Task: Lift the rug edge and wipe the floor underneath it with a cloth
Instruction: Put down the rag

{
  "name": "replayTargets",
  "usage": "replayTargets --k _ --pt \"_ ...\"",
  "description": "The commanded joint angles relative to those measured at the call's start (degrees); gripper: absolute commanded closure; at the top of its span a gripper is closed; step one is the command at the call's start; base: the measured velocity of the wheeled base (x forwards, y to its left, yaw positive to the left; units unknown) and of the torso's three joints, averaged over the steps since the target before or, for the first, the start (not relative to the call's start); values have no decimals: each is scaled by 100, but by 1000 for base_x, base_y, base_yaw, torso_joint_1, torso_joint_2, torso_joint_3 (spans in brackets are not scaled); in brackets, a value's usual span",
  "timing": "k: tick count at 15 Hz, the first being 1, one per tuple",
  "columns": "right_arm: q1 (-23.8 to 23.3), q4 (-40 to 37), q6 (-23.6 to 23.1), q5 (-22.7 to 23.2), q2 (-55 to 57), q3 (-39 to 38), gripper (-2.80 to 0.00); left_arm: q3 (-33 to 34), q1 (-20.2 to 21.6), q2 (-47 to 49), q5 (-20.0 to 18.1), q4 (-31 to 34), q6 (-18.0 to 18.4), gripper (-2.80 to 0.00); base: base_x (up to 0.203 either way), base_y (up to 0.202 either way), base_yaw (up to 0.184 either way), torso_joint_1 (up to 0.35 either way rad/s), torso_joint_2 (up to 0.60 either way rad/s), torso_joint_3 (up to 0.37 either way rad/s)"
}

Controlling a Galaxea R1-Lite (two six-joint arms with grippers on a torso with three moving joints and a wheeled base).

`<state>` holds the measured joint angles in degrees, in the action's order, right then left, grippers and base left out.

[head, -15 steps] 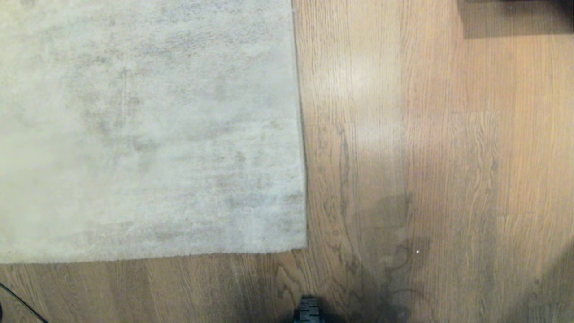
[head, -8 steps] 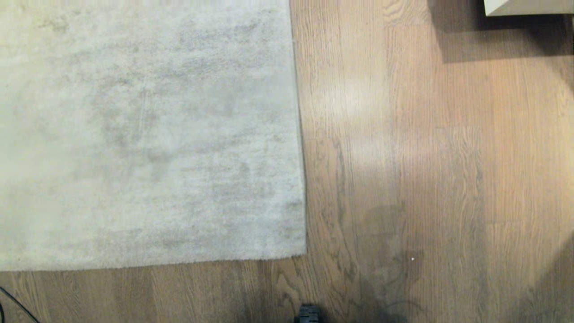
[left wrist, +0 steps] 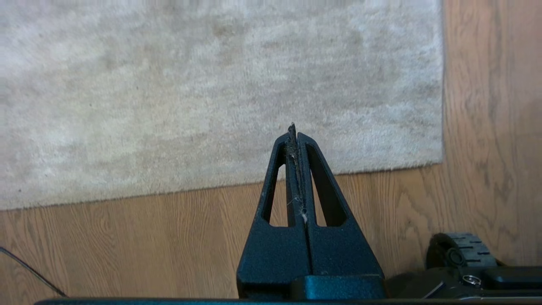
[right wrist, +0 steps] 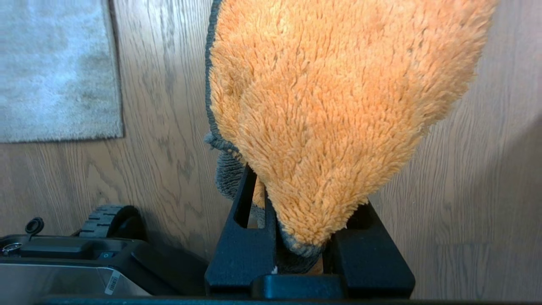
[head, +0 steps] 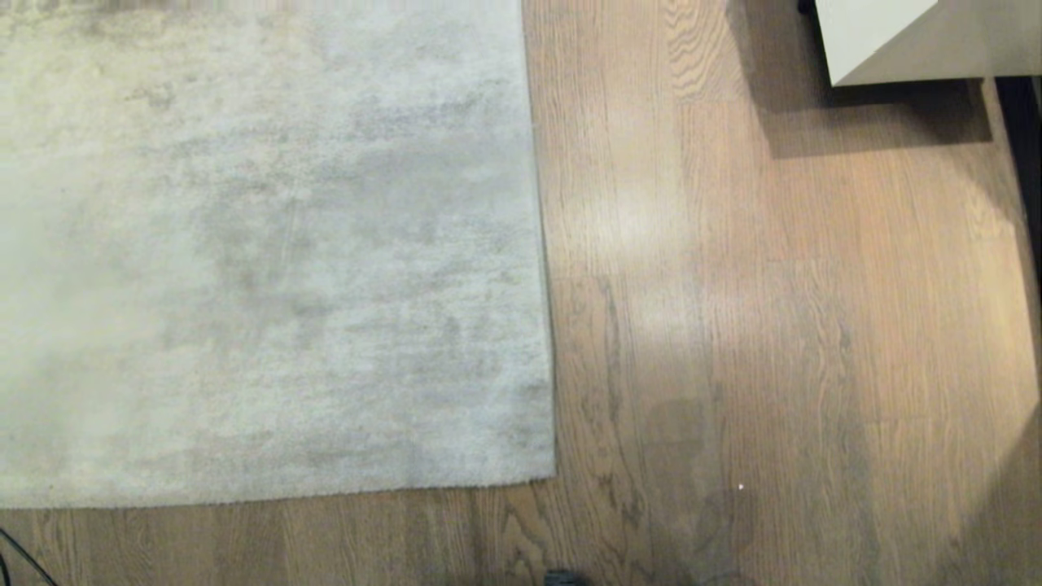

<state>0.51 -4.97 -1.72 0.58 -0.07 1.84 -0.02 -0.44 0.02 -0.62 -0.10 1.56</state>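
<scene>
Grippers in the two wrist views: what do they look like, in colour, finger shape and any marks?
Both are matte black. The left gripper has two long tapering fingers with triangular cut-outs, and pale lint along their seam. The right gripper has the same black hollowed fingers. No cables or markings show.

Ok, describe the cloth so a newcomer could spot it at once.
Start at the brown wood-grain floor beside the grey-beige rug. Above that bare wood, the right end effector is clamped on the cloth. It is the only fluffy orange thing here, trimmed with a dark grey edge.
</scene>
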Motion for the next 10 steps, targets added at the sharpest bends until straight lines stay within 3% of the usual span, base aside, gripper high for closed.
replayTargets --k 1,10 --pt "2 -4 -4 3 7 0 0 2 0 -2 1 1 2 0 0 0 0 2 0 198" --pt "2 5 -4 3 7 0 0 0 0 -2 1 1 6 0 0 0 0 2 3 202"
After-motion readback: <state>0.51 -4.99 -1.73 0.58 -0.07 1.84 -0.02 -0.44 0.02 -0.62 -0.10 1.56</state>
